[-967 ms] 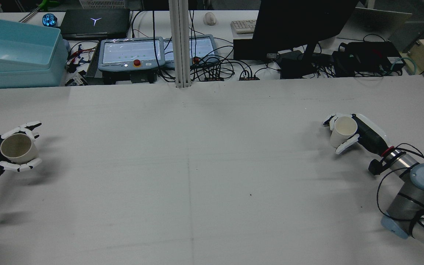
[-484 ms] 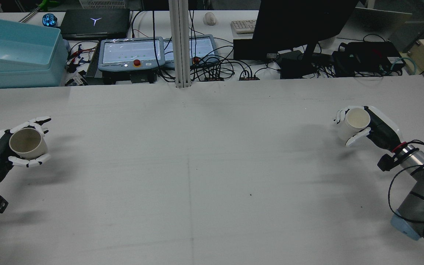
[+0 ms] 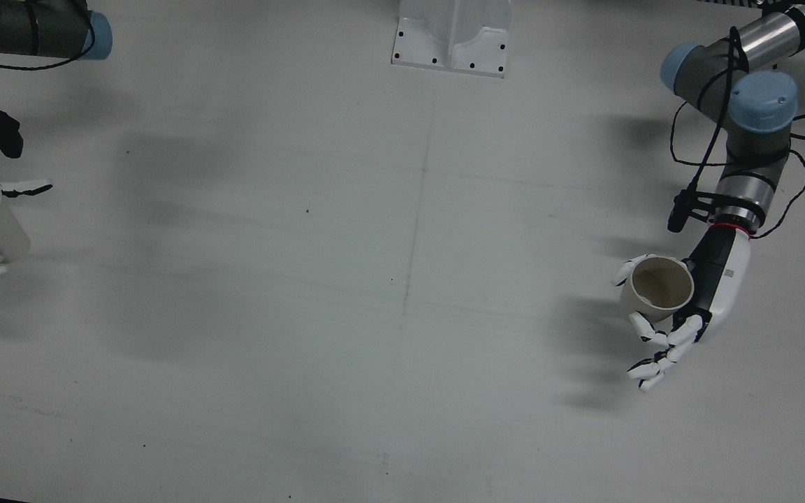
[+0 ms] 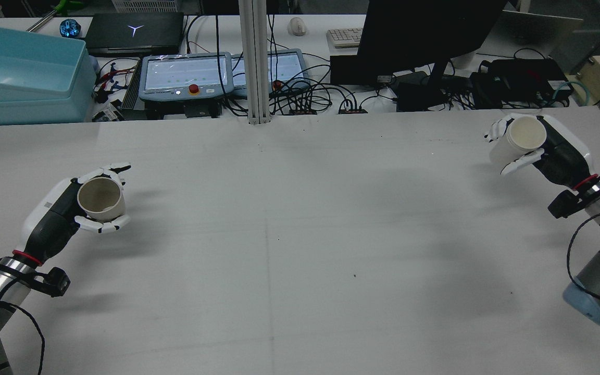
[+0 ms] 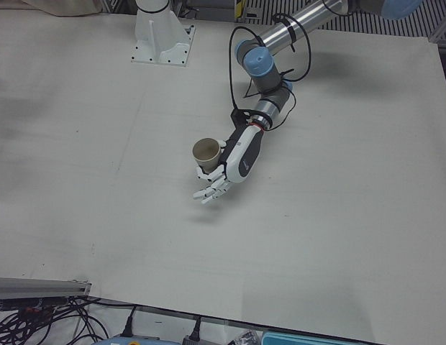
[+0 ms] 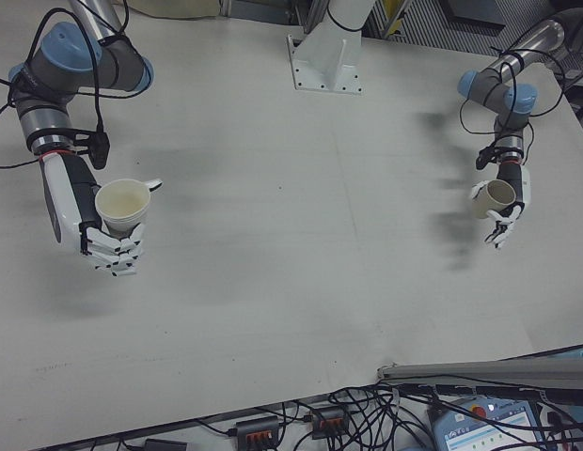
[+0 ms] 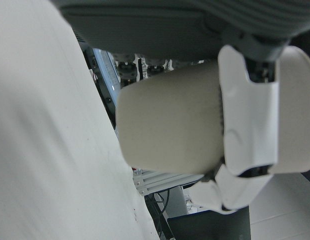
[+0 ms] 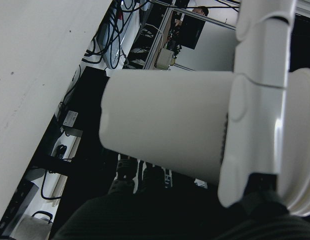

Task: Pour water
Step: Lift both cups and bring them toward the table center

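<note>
My left hand (image 4: 65, 208) is shut on a beige paper cup (image 4: 101, 198), held upright above the left half of the white table (image 4: 300, 250). The same cup (image 3: 656, 286) shows on the right of the front view, and in the left-front view as the cup (image 5: 206, 152) in the left hand (image 5: 237, 159). My right hand (image 4: 558, 146) is shut on a white paper cup (image 4: 522, 137), tilted slightly, near the table's far right edge. In the right-front view that white cup (image 6: 122, 203) is at the left. What either cup contains cannot be told.
Behind the table's far edge stand a light blue bin (image 4: 21, 78), two teach pendants (image 4: 185, 78), a metal post (image 4: 255, 62), a monitor (image 4: 425, 36) and cable clutter. A white pedestal base (image 3: 453, 35) sits at the robot's side of the table.
The left hand has carried its cup inward toward the table's middle. The right hand has carried its cup upward.
</note>
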